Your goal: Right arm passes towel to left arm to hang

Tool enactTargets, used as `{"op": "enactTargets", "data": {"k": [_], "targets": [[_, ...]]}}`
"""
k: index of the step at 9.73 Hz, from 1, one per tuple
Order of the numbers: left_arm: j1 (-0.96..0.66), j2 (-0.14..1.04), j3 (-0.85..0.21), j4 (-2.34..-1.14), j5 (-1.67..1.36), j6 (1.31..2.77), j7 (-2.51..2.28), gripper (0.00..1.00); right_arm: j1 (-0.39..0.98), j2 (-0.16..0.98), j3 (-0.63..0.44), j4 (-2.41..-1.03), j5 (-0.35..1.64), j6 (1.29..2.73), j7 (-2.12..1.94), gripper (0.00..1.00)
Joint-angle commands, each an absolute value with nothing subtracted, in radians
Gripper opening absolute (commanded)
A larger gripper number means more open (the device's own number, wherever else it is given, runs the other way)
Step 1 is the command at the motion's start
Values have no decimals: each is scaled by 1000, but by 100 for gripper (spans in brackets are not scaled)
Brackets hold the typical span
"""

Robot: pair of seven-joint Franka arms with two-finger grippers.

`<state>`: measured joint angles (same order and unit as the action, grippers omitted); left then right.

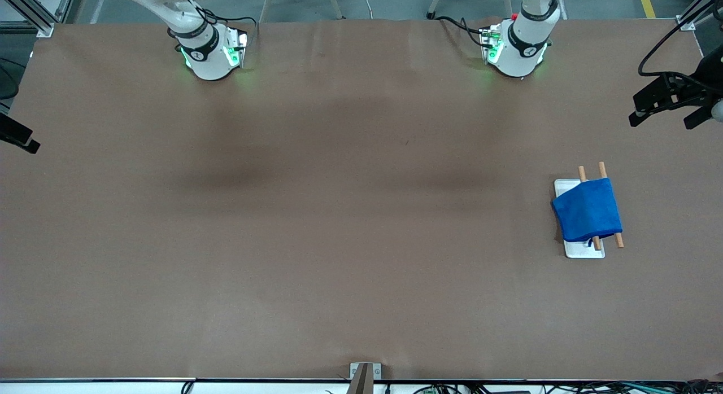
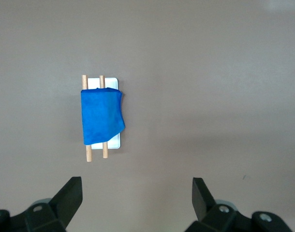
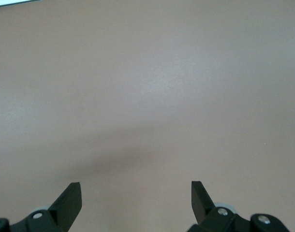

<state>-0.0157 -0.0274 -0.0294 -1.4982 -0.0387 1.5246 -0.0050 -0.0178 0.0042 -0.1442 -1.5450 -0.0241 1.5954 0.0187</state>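
Left hand: fingers apart, empty, high over bare surface. Right hand: likewise apart, empty, waiting. Blue towel already draped over two wooden rods on white tray, toward the left arm's end. Hanging judged complete; nothing further required, no obstruction

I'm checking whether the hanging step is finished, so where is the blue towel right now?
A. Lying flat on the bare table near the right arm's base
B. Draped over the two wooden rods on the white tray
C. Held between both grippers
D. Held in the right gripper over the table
B: the towel lies draped across the wooden rods on the white tray, and both grippers are open and empty.
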Motion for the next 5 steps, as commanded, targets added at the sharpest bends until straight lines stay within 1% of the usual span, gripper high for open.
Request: {"op": "enactTargets", "data": {"k": [1,5], "targets": [[-14,-18,-51,-1534,-14,1529,-28,100,-31,-6,-135,-1555,-12,1603,6,100],[-11,-23,-58,-1543,2,1532,-28,100,-31,-6,-135,-1555,-12,1612,6,100]]}}
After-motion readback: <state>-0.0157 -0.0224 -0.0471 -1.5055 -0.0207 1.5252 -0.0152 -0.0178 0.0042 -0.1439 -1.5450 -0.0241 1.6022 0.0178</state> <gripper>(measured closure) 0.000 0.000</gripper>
